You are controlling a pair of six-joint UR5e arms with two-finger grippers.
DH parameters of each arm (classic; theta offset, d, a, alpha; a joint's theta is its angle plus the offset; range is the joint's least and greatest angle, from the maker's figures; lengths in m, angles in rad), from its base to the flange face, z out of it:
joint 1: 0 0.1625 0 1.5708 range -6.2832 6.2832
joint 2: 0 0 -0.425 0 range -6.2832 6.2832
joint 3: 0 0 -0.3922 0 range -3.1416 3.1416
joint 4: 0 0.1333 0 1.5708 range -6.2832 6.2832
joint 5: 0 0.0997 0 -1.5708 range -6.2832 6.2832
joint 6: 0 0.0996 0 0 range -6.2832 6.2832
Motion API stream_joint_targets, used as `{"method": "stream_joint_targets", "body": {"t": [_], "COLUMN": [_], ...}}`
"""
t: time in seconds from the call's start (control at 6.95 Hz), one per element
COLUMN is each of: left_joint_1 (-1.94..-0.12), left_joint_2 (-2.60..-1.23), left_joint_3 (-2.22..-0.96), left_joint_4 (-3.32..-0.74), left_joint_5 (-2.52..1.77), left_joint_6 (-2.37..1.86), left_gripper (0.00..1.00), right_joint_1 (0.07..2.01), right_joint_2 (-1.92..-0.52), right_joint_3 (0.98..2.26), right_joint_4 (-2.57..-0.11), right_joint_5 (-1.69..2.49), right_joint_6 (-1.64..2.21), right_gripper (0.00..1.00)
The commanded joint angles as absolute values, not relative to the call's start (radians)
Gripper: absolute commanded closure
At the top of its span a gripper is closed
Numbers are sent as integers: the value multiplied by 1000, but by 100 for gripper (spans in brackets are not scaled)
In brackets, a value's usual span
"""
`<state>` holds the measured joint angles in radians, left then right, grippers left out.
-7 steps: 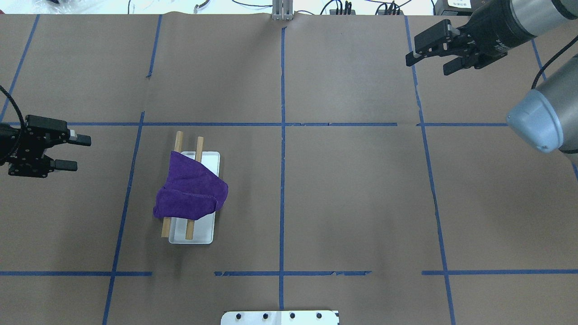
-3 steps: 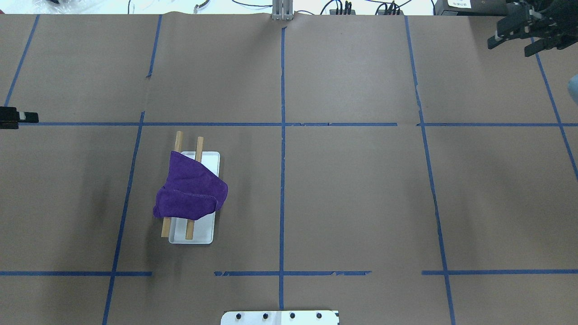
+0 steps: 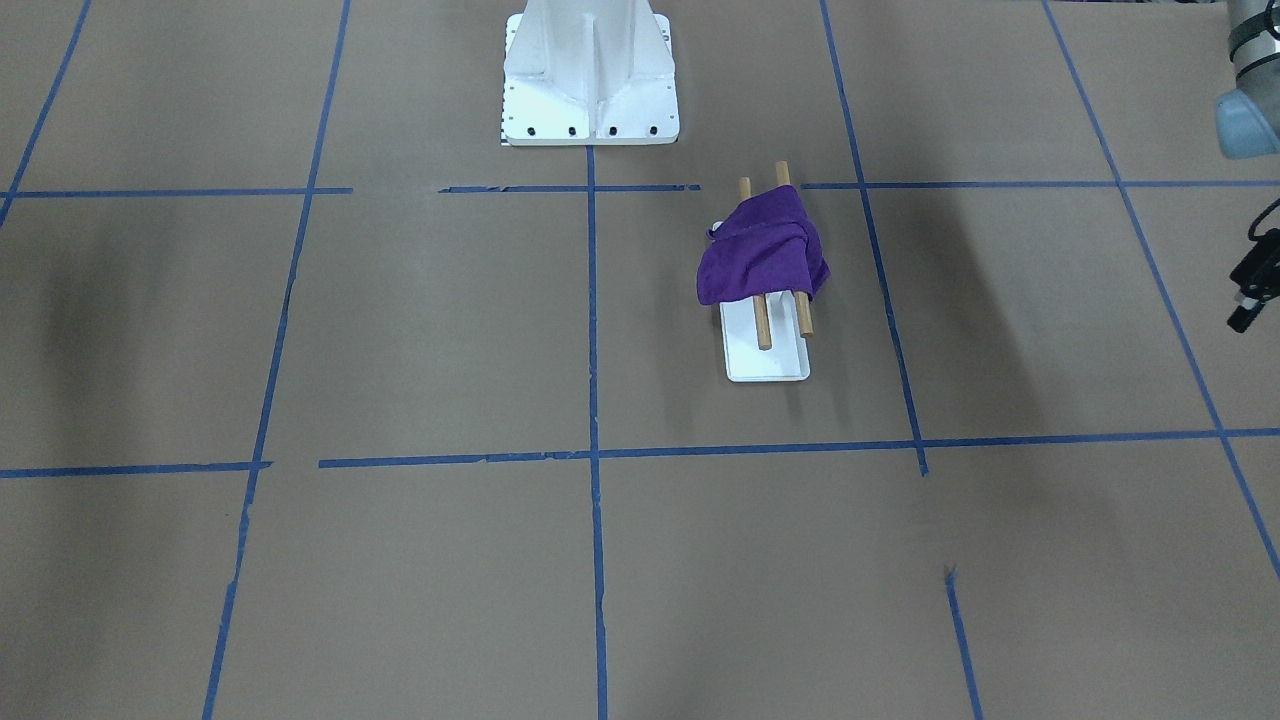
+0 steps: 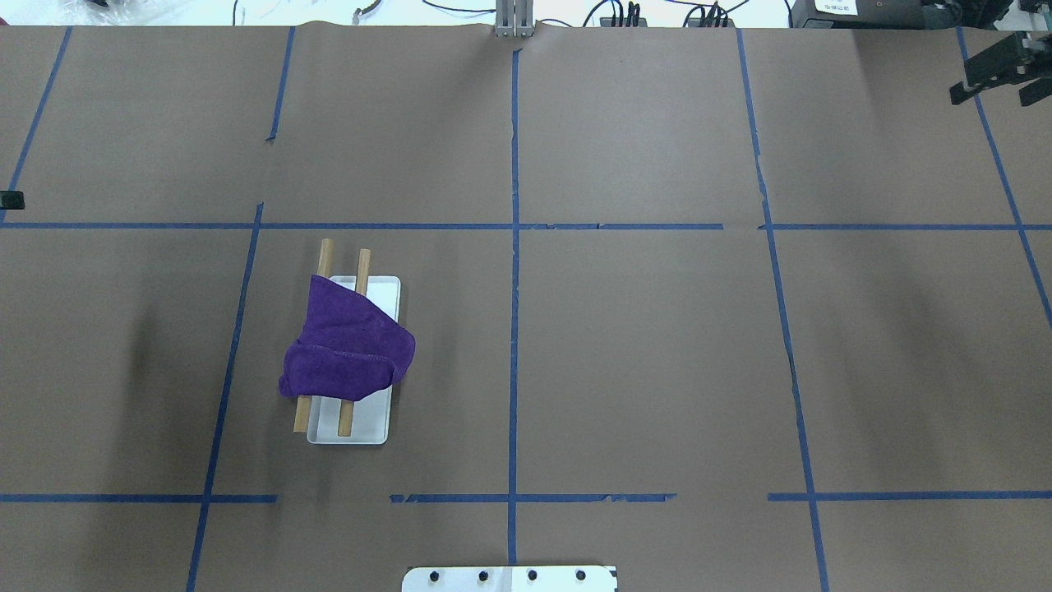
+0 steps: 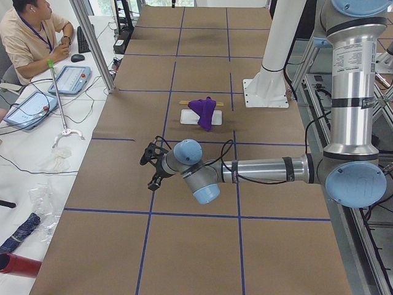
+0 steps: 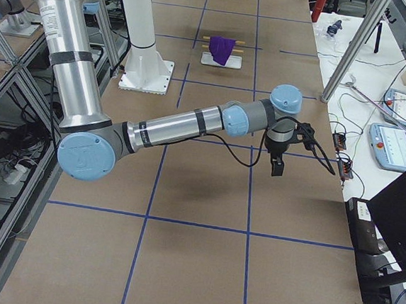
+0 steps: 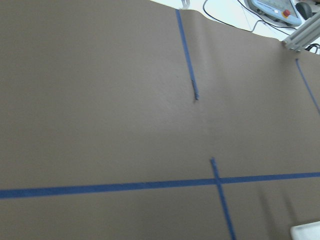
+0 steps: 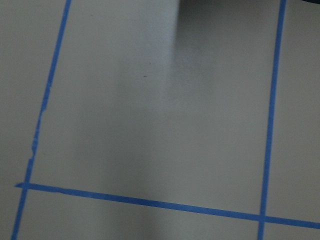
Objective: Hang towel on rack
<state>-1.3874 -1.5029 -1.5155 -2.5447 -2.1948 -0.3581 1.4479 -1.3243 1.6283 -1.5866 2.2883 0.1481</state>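
A purple towel (image 4: 349,353) hangs over both wooden dowels of the rack (image 4: 393,289), left of the table's middle. The towel (image 3: 762,252) and the rack's white base (image 3: 768,362) also show in the front view. Neither gripper touches them. My left gripper (image 4: 10,199) shows only a fingertip at the overhead view's left edge. In the exterior left view the left gripper (image 5: 149,170) has its fingers apart and empty. My right gripper (image 4: 990,97) is open and empty at the far right corner, well away from the rack.
The white bolted pedestal (image 4: 509,578) stands at the near edge, also in the front view (image 3: 590,80). Blue tape lines grid the brown table cover. An operator (image 5: 31,37) sits past the far side beside tablets and cables.
Both arms have drawn outward: the left gripper slid left almost out of the overhead view, and the right gripper moved to the far right corner. Towel and rack have not moved.
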Motion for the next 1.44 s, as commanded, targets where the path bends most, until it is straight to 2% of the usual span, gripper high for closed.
{"method": "stream_joint_targets", "body": {"t": [0.0,0.14,0.43,0.58,0.86,1.29], "left_joint_1": [-1462,-1480,-1494,-1491,-1488,-1486], "left_joint_2": [-1537,-1575,-1560,-1531,-1516,-1489], "left_joint_3": [-1598,-1600,-1717,-1761,-1714,-1720], "left_joint_4": [-2028,-1823,-1546,-1504,-1621,-1628], "left_joint_5": [-2210,-2282,-2440,-2439,-2436,-2439], "left_joint_6": [-18,4,11,12,15,9], "left_gripper": [0,0,0,0,0,0], "right_joint_1": [1526,1525,1523,1523,1522,1514], "right_joint_2": [-1324,-1353,-1408,-1437,-1500,-1517], "right_joint_3": [1577,1577,1583,1588,1591,1592], "right_joint_4": [-1760,-1804,-1796,-1793,-1706,-1648], "right_joint_5": [2299,2302,2337,2354,2352,2347], "right_joint_6": [-77,-133,-133,-133,-127,-123], "right_gripper": [0,0,0,0,0,0]}}
